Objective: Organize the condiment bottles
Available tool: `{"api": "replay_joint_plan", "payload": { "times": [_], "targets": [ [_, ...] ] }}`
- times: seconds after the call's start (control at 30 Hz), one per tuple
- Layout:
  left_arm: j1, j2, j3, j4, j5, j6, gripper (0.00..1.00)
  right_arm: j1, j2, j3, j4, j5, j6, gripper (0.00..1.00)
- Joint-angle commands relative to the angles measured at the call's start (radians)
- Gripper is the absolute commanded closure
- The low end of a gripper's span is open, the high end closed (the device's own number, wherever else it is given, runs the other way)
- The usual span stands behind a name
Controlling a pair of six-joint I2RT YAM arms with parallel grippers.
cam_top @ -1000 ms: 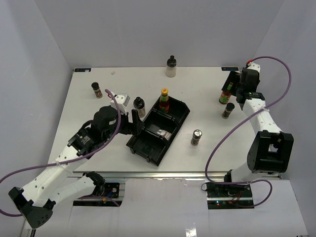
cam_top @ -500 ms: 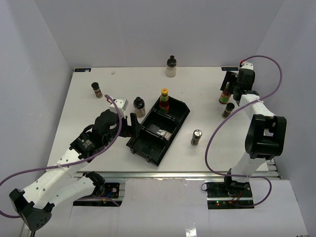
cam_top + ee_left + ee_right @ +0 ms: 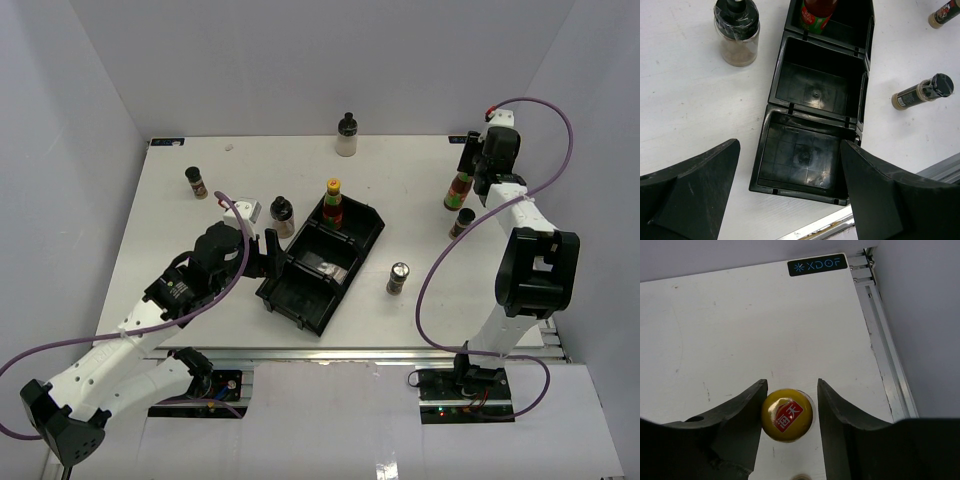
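Seven small bottles, all upright on the worktop. Centre: a yellow-capped red-sauce bottle (image 3: 333, 203) in the far compartment of the black tray (image 3: 300, 300). Upper right: its twin (image 3: 459, 188), clasped by the right pincer (image 3: 789, 390), with a dark jar (image 3: 462, 222) just below. Top centre: a cream bottle (image 3: 347, 135). Upper left: a brown jar (image 3: 196, 182). Beside the tray: a black-lidded jar (image 3: 283, 215) to its left and a silver-lidded jar (image 3: 399, 278) to its right.

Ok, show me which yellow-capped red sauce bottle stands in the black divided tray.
The yellow-capped red sauce bottle in the black tray's far compartment; the other bottle stands outside, flanked by the right claw.
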Motion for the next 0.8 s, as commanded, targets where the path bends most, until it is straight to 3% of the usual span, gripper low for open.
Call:
{"api": "replay_joint_plan", "payload": {
  "times": [0.0, 0.17, 0.77],
  "targets": [
    [0.0, -0.001, -0.003, 0.013, -0.03, 0.009, 0.07, -0.004, 0.005, 0.044, 0.016, -0.005, -0.021, 0.64],
    [0.0, -0.004, -0.006, 0.01, -0.038, 0.007, 0.07, -0.002, -0.001, 0.06, -0.012, 0.004, -0.021, 0.92],
    [0.0, -0.01, -0.013, 0.009, -0.055, 0.0, 0.07, 0.072, -0.097, 0.053, -0.073, -0.078, -0.073, 0.92]
  ]
}}
